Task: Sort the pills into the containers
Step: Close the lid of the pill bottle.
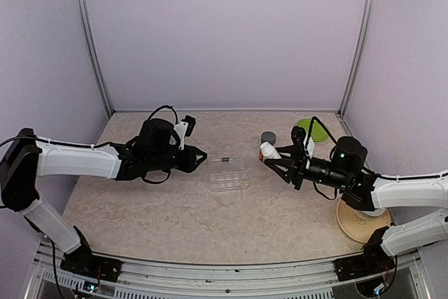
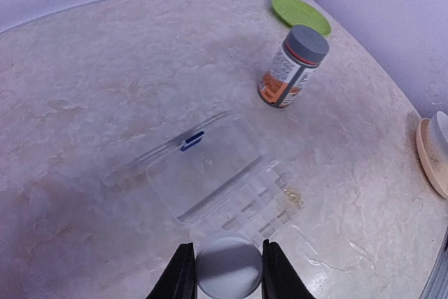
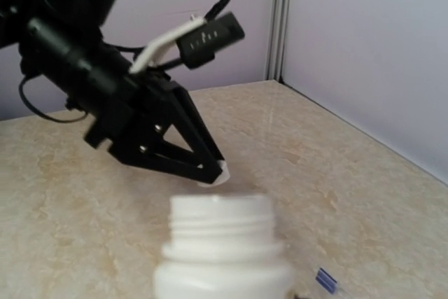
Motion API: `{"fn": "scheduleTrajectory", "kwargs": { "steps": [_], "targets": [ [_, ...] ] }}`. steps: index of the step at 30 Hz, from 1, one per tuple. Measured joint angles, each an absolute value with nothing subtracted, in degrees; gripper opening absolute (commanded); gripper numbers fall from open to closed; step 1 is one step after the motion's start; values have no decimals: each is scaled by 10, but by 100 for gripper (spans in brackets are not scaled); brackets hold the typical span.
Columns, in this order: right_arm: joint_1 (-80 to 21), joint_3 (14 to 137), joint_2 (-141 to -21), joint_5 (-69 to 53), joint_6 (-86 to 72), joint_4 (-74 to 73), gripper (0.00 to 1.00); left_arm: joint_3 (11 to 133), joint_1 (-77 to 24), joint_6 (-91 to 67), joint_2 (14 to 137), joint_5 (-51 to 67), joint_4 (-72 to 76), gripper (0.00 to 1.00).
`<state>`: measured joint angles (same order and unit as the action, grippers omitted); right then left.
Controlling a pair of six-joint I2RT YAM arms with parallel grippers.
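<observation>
Two grips were seen: the left gripper (image 2: 225, 251) was closed narrowly on a round white cap (image 2: 227, 271), and the right gripper (image 1: 271, 156) was clamped on an uncapped white bottle (image 3: 222, 243), though its fingers were cut off from its own wrist view. The pill box (image 2: 210, 173) lay open on the table (image 2: 84, 103) between the two arms, its clear lid folded back flat beside the compartments (image 2: 262, 208). Pouring was judged to be the step in hand. It would be done best with the bottle's mouth brought low over a single compartment and tipped slowly, so that pills are let out singly, with the cap held well aside. The bottle's contents were hidden. One dark blue piece (image 2: 192, 141) was made out at the lid's far edge, and it was a latch, not a pill.
</observation>
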<state>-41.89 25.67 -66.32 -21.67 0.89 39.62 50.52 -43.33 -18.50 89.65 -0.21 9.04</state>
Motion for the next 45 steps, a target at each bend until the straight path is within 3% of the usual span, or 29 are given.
{"fn": "scheduleTrajectory", "kwargs": {
  "steps": [25, 45],
  "targets": [
    [-496, 301, -710, -175, 64, 349, 26, 528, -506, -244, 850, 233, 206, 23],
    [-520, 329, -719, -156, 81, 336, 26, 530, -519, -304, 866, 282, 271, 24]
  ]
}}
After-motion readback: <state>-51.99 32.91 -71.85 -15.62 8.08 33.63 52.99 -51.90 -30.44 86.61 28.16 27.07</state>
